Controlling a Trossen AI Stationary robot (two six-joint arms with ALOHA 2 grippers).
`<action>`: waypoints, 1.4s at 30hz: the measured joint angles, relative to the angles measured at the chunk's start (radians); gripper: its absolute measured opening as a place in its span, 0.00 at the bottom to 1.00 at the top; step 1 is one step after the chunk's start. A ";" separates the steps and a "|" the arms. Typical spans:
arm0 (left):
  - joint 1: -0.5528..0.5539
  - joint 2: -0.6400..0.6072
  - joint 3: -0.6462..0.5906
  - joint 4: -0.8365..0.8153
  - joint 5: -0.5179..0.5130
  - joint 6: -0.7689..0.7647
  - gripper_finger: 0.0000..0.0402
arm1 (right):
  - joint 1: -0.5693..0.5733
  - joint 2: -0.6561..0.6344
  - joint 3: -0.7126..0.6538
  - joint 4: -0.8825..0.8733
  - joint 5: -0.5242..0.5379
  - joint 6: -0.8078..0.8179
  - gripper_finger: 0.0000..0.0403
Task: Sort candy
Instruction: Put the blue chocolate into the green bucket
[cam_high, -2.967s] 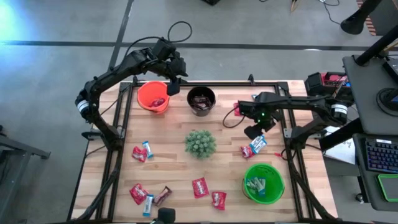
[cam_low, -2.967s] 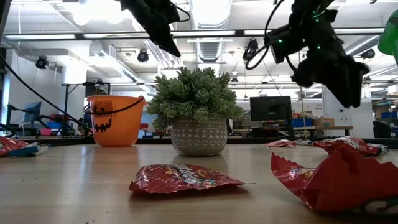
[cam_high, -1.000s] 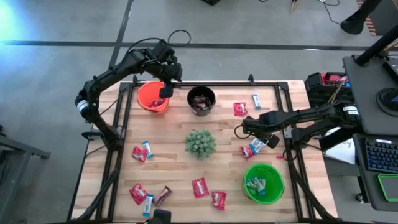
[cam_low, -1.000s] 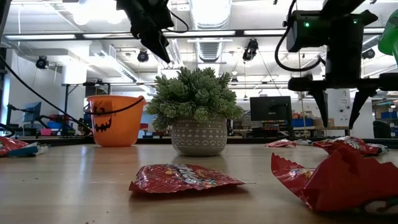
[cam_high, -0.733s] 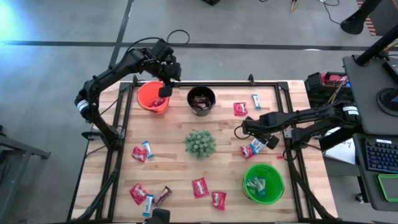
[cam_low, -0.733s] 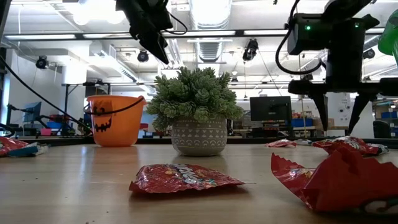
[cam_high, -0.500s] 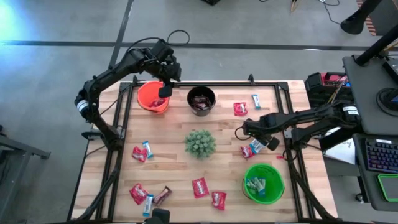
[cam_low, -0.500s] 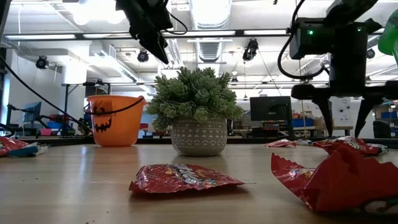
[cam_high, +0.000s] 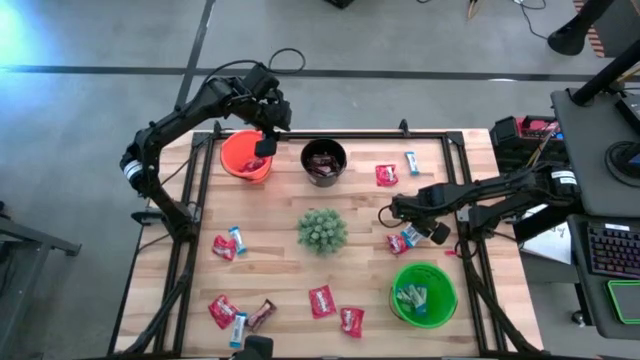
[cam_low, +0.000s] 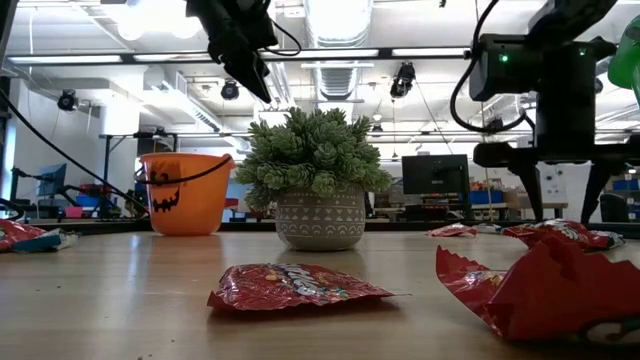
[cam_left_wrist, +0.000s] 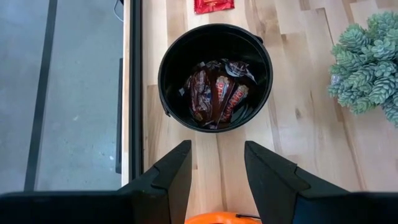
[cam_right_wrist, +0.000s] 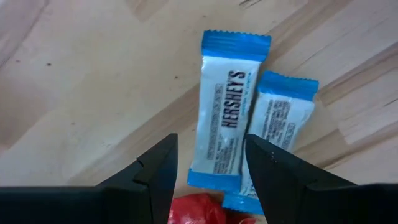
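Two light blue and white candies (cam_right_wrist: 225, 122) (cam_right_wrist: 277, 116) lie side by side on the wooden table, with a red candy (cam_right_wrist: 200, 213) beside them. My right gripper (cam_right_wrist: 208, 167) (cam_low: 560, 208) points down over them, open. Its fingers stand on either side of the nearer blue candy, low over the table. In the high view this gripper (cam_high: 416, 232) is at the table's right. My left gripper (cam_left_wrist: 217, 168) (cam_high: 268, 138) hangs open and empty at the far left. It is between the orange bucket (cam_high: 244, 155) and the black bucket (cam_left_wrist: 214, 76), which holds dark brown candy.
A potted green plant (cam_high: 322, 230) stands mid-table. A green bucket (cam_high: 423, 292) with blue candy sits near right. Loose candy lies at the far right (cam_high: 386, 175), at the left (cam_high: 224, 246) and along the near side (cam_high: 322, 300) (cam_high: 222, 310).
My right gripper has sunk toward the blue and white candies, staying open and pointing down. The candies have not moved.
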 joint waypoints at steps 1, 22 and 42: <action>0.000 0.000 0.000 0.000 0.000 0.000 0.32 | 0.000 0.000 -0.004 -0.001 -0.002 0.000 0.44; 0.000 0.000 0.000 -0.001 0.000 -0.004 0.32 | 0.000 0.000 -0.034 0.053 -0.026 -0.016 0.44; 0.000 0.000 0.000 -0.001 0.001 -0.014 0.32 | -0.001 -0.001 -0.081 0.092 0.000 0.014 0.44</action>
